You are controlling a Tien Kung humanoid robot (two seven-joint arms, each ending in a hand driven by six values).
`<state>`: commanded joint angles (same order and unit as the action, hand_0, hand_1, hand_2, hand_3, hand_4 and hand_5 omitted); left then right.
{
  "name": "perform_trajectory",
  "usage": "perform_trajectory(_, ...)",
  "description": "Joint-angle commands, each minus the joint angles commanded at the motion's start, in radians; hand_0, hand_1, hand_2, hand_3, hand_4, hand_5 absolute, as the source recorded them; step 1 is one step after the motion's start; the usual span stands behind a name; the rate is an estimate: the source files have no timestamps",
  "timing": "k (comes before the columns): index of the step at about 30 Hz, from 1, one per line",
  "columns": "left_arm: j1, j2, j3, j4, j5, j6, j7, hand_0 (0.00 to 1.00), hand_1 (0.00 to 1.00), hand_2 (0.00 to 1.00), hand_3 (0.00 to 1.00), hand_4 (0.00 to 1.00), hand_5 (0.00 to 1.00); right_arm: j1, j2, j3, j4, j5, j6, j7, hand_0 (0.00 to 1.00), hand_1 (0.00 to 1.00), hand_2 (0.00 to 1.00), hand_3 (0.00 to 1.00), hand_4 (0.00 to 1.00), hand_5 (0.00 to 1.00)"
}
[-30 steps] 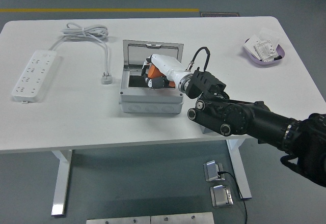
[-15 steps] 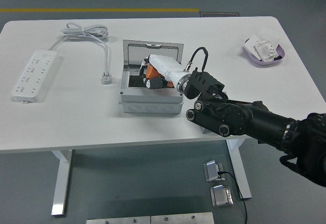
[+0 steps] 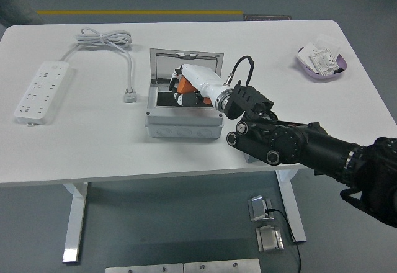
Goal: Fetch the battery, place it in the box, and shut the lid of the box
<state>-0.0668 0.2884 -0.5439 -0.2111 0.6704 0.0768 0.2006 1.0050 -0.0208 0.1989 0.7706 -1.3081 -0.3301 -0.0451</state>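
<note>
A grey box point(image 3: 183, 128) stands at the middle of the table with its lid point(image 3: 162, 64) swung open toward the far side. My right hand point(image 3: 184, 91), white with black fingers, reaches from the right over the box's rim and dips into its open inside. The orange battery shows in my right hand; the hand hides most of the box's inside. The black right arm point(image 3: 291, 143) runs from the lower right corner. The left arm is out of view.
A purple tray point(image 3: 303, 67) with white packets sits at the far right. A white power strip point(image 3: 42, 92) lies at the left, its cable coiled at the back and its plug point(image 3: 129, 94) lying just left of the box.
My right hand has hardly moved inside the box. The box and the other things have not moved.
</note>
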Motion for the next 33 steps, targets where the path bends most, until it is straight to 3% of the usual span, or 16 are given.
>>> perform_trajectory(25, 0.001, 0.003, -0.001, 0.000, 0.002, 0.001, -0.001, 0.634, 0.689, 0.586, 0.578, 0.550, 0.002, -0.001, 0.003, 0.003, -0.005, 0.024, -0.012, 0.018, 0.189, 0.295, 0.430, 0.512, 0.002, 0.002)
perform_trajectory(33, 0.000, 0.002, -0.001, 0.000, 0.003, 0.000, -0.001, 0.634, 0.689, 0.586, 0.578, 0.549, 0.002, -0.002, 0.004, 0.003, -0.018, 0.058, 0.004, 0.036, 0.189, 0.295, 0.432, 0.512, 0.002, 0.002)
